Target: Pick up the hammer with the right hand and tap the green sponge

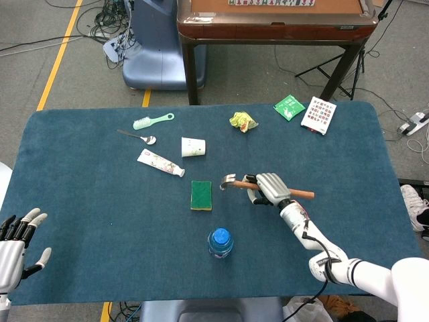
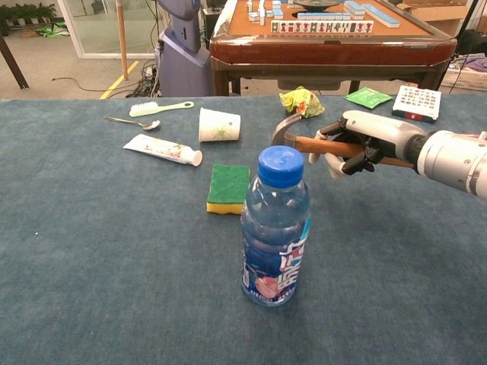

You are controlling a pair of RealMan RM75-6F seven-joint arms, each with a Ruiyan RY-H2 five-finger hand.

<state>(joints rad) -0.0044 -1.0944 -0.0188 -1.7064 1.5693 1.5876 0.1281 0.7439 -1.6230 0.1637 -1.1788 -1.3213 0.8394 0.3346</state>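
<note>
Nearest the chest camera, the water bottle (image 2: 276,228) stands on the worktop (image 2: 91,251) just in front of the green sponge (image 2: 228,187), which lies flat and untouched. Beyond and right, the right robot hand (image 2: 358,141) wraps the wooden handle of the hammer (image 2: 304,141), head in the air and clear of the sponge's right edge; the left robot hand (image 1: 17,238) hovers spread and empty above the worktop's left edge. To tap well, the head likely needs carrying left over the sponge, then a short vertical drop that avoids the bottle cap and the paper cup (image 2: 218,125) behind.
</note>
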